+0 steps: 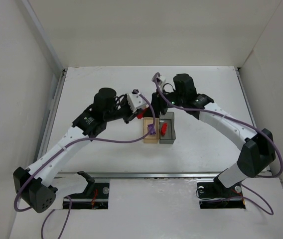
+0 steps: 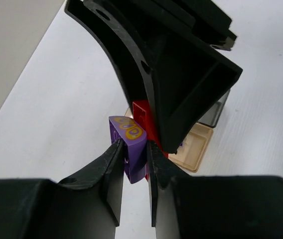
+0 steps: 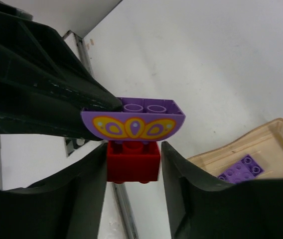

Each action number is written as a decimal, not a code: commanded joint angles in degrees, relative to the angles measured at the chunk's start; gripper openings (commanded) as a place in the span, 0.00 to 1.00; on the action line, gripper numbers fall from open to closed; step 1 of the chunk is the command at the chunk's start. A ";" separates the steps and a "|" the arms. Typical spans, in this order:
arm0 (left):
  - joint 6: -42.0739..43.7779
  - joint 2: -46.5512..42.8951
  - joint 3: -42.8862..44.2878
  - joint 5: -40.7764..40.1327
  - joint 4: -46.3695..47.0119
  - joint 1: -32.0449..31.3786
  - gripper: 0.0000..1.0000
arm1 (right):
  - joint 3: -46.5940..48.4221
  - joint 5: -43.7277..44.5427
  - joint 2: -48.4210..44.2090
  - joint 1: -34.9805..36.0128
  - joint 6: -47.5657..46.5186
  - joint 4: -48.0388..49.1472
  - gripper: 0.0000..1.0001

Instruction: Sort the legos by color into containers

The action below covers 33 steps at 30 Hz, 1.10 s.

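Left hand (image 2: 134, 145) pinching purple brick (image 2: 126, 130), red brick (image 2: 142, 114) half hidden behind

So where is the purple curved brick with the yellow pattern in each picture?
Top external: hidden where the arms' jaws meet, above the translucent tan plastic tray.
Left wrist: the purple curved plastic brick is centre, between the jaws.
Right wrist: the brick is centre, stacked on a red plastic brick.
Shared landmark: the tan tray, in all three.

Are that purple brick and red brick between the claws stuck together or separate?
Stuck together: the purple brick sits pressed onto the red brick, which the right gripper clamps.
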 commanded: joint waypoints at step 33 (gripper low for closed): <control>-5.65 19.16 -3.43 -6.55 14.73 -4.92 0.18 | -8.79 34.74 -3.01 -6.80 -1.98 -11.90 0.00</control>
